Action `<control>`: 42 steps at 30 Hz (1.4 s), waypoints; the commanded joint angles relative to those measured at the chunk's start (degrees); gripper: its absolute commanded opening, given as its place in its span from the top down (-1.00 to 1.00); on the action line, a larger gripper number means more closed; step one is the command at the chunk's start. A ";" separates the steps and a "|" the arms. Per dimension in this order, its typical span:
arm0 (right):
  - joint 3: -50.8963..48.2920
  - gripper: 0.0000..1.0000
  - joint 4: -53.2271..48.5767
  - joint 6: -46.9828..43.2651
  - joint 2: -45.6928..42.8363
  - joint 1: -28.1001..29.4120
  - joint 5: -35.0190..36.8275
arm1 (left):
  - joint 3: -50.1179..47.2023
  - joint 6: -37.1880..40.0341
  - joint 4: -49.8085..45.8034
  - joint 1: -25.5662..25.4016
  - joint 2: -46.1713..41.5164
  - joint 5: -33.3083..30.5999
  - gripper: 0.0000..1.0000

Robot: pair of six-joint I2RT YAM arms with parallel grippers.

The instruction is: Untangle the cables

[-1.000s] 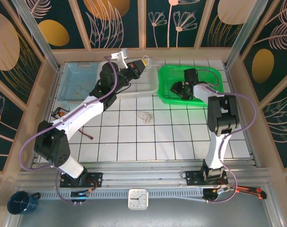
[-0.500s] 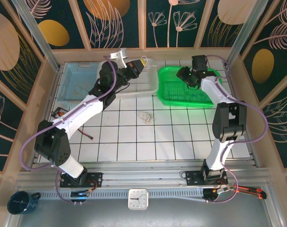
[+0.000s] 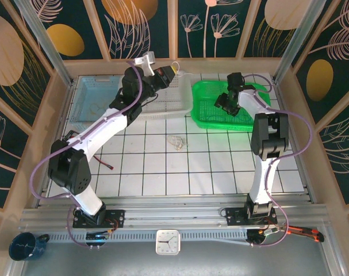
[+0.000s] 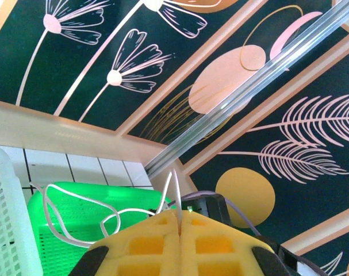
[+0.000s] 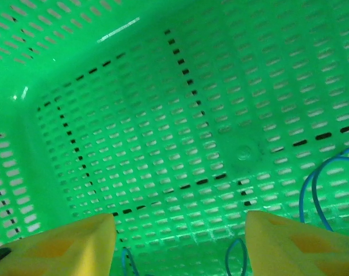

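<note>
Left gripper (image 4: pixel 179 223) is pinching a pale wire (image 4: pixel 175 187) between its closed yellow fingers, up near the white basket (image 3: pixel 177 108). Right gripper (image 5: pixel 180 246) is hovering with jaws apart inside the green basket (image 3: pixel 198 109), close to a blue wire (image 5: pixel 305 190). The cables (image 3: pixel 175 141) are lying tangled on the white tiles between the arms.

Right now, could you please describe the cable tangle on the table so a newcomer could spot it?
On the white tiled table, look nearer than the gap between the white basket and the green basket. There lies the cable tangle, a small knot of thin pale loops, unlike the thick purple hoses on the arms.
</note>
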 commanded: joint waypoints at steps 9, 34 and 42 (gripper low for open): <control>2.12 -0.28 -7.89 -4.16 3.24 1.51 -4.07 | 3.76 0.04 -0.54 1.50 2.78 2.54 1.00; 15.37 1.00 -1.69 0.42 6.22 -4.35 -2.95 | 1.98 -1.21 1.33 2.40 2.44 3.38 1.00; 16.74 1.00 1.09 1.12 5.05 -5.41 -4.80 | 1.10 -2.27 2.45 2.38 2.28 3.13 1.00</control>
